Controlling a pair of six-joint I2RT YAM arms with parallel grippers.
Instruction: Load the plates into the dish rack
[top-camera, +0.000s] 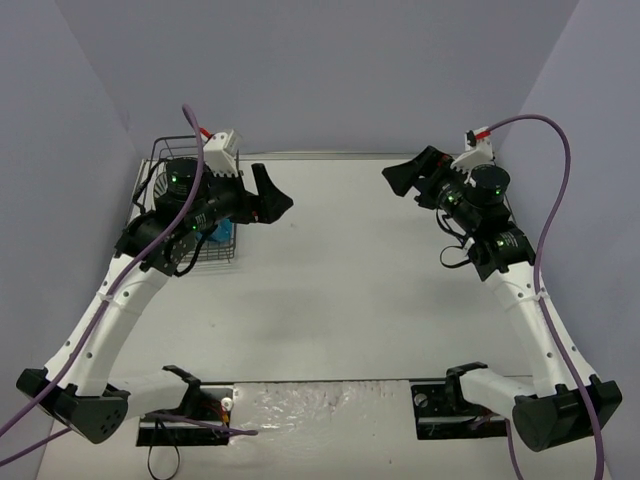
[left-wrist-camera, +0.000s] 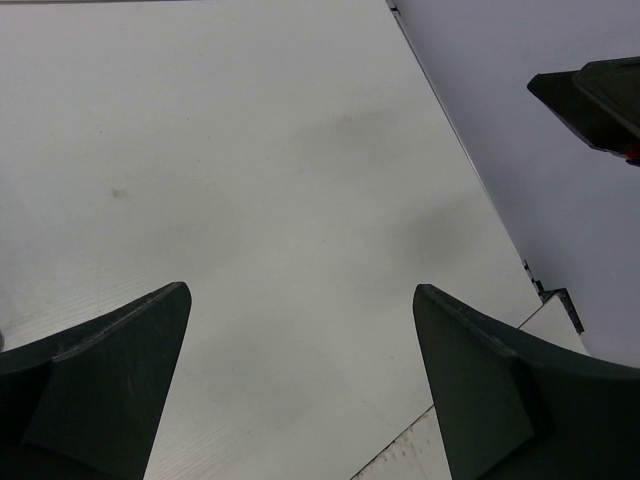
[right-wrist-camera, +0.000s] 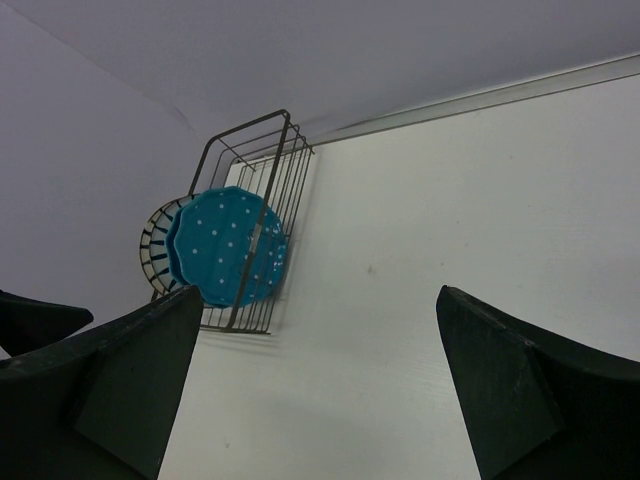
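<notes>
Pale table (top-camera: 350, 260), purple walls. At far left I see the dish rack (right-wrist-camera: 262, 170) holding upright plates (right-wrist-camera: 228, 248), a teal dotted one in front of a striped one. Just right of it my left tool (left-wrist-camera: 300, 290) is spread wide and empty; at far right my right tool (right-wrist-camera: 320, 295) is the same.

The left gripper's (left-wrist-camera: 300, 292) two dark jaws stand wide apart, white counter (left-wrist-camera: 250, 150) showing between and beyond them, and ahead to their right the right gripper's (left-wrist-camera: 588, 95) black tip against the pale wall (left-wrist-camera: 560, 230).
</notes>
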